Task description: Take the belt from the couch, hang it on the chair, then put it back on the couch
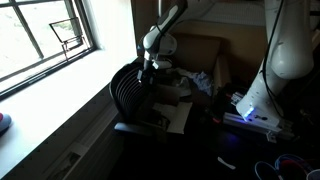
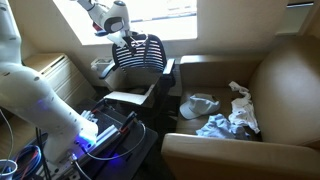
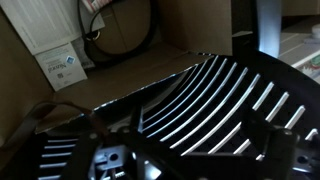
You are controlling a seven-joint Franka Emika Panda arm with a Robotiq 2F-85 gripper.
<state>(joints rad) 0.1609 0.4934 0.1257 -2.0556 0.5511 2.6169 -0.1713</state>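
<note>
The black chair with a slatted back stands by the window and shows in both exterior views. My gripper hangs at the upper part of the chair back. In the wrist view the slatted back fills the lower and right part of the frame and the two fingers stand wide apart over it with nothing between them. A dark strap that may be the belt lies at the left over the edge of a cardboard box; it is too dark to be sure. The brown couch is off to the side.
Crumpled white and blue clothes lie on the couch seat. Papers lie on the chair seat. The robot base with blue light and cables stand near. A window sill runs beside the chair. A white box sits on the floor.
</note>
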